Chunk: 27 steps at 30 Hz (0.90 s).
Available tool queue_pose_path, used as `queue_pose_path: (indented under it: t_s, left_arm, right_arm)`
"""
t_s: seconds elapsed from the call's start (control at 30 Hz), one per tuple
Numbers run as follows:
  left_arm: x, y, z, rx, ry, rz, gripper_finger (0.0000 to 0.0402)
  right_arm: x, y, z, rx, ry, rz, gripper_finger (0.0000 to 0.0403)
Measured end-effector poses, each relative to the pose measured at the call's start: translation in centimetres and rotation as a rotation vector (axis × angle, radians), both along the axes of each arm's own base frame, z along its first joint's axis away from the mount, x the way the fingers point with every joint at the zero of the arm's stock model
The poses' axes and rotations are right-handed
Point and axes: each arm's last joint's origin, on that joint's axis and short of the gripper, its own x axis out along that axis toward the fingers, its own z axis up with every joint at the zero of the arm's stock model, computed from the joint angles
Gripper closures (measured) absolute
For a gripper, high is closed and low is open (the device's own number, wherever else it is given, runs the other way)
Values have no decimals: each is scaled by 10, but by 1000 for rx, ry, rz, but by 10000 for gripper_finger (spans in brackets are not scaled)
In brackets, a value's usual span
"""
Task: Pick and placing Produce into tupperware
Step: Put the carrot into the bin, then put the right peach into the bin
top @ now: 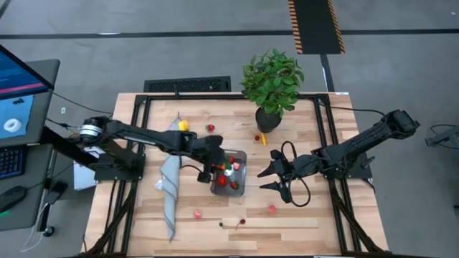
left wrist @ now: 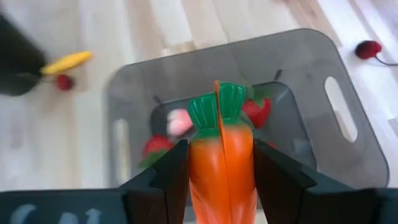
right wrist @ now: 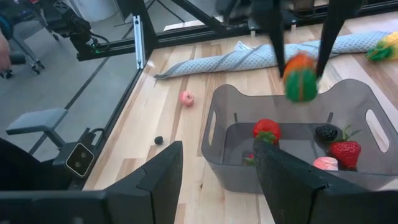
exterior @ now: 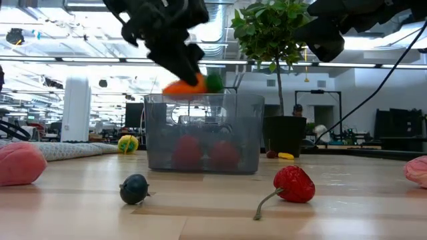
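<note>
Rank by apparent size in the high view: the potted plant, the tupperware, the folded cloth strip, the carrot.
1. Potted plant and folded cloth strip: similar extent, too close to rank.
2. Tupperware.
3. Carrot: hidden under the left tool, so unranked here.

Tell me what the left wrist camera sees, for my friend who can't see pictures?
The left gripper holds an orange toy carrot with green leaves right above a clear grey plastic box. Red berries and a pink piece lie inside the box, which sits on a wooden table.
</note>
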Motion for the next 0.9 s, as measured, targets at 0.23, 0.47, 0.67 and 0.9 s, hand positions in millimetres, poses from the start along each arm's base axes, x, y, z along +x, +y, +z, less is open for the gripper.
queue_pose_path:
  t_s: [0.23, 0.47, 0.67, 0.9]
  left_arm:
    - [12, -1, -23, -9, 39, -8, 243]
    - [16, -2, -21, -55, -5, -27, 193]
    - [15, 1, -21, -40, 5, 6, 174]
    - [-6, 10, 19, -4, -73, 86, 179]
  right_arm:
    - [0, 0, -1, -3, 7, 0, 182]
    - [0, 0, -1, -3, 7, 0, 182]
    - [0, 0, -1, -3, 7, 0, 182]
    - [0, -2, -1, -23, -3, -69, 182]
